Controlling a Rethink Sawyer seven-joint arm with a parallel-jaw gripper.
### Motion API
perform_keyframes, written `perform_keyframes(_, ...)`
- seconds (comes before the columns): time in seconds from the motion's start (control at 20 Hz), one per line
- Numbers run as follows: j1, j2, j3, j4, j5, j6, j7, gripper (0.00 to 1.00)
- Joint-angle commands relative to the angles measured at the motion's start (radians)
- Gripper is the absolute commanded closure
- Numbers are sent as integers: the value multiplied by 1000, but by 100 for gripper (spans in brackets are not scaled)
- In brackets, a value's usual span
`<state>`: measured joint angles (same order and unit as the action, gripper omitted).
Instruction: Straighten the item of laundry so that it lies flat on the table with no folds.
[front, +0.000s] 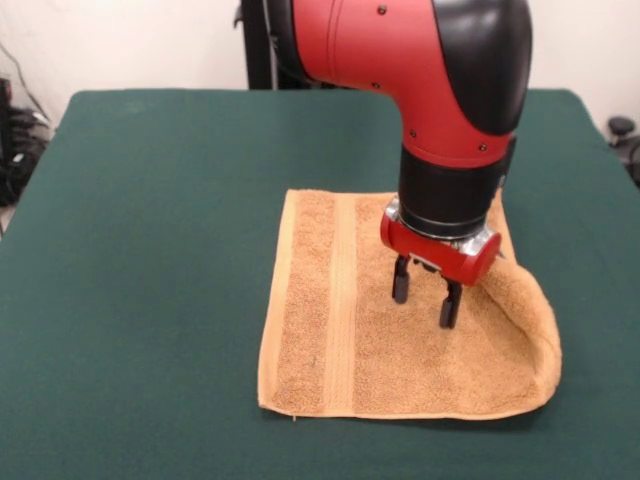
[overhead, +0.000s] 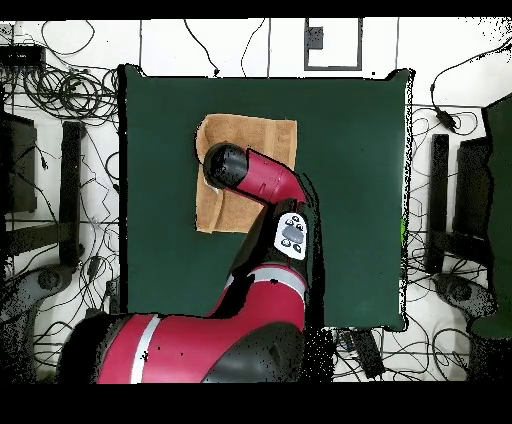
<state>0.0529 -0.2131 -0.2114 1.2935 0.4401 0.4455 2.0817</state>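
Observation:
The item of laundry (front: 340, 330), an orange-tan towel, lies on the green table (front: 150, 250) right of centre in the front view. Its left part lies flat, with a woven band running front to back. Its right edge is folded over into a raised hump near the front right corner. My gripper (front: 425, 300) hangs just above the towel's middle, beside that fold, open with nothing between its fingers. In the overhead view the arm covers much of the towel (overhead: 255, 135), and the gripper is hidden under the arm.
Bare green felt surrounds the towel on all sides of the table (overhead: 350, 200). Cables and equipment (overhead: 60, 95) lie on the floor around the table in the overhead view.

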Motion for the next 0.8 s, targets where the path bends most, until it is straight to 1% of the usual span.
perform_keyframes(0.05,53,-9,75,-22,70,113,273,0)
perform_keyframes(0.2,53,-12,74,-26,74,122,273,0)
perform_keyframes(0.3,46,-20,92,-20,81,109,263,0)
perform_keyframes(0.5,56,-44,100,-21,96,126,277,0)
perform_keyframes(0.65,66,-57,102,-27,110,140,292,0)
perform_keyframes(0.8,80,-53,82,-52,115,170,307,0)
